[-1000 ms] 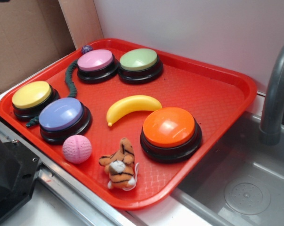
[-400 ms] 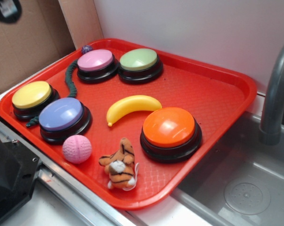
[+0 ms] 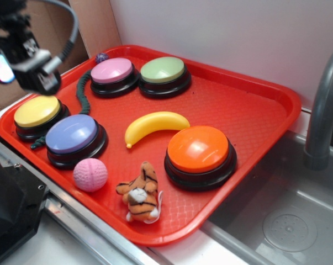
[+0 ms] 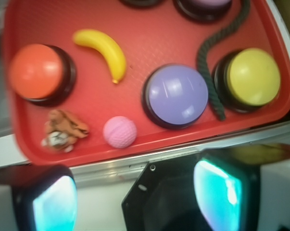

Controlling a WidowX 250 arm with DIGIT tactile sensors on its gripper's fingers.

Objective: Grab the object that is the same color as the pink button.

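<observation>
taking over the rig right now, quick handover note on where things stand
Gripper: open and empty, up over the tray's left front edge, above the yellow button. Both fingers show in the wrist view with nothing between them.
Pink ball: on the red tray near its front edge, between the lavender button and the plush tiger, untouched.
Pink button: at the back of the tray, beside the green button.
Done: nothing grasped yet.
Left: move over the pink ball, descend, close on it, lift.
</observation>
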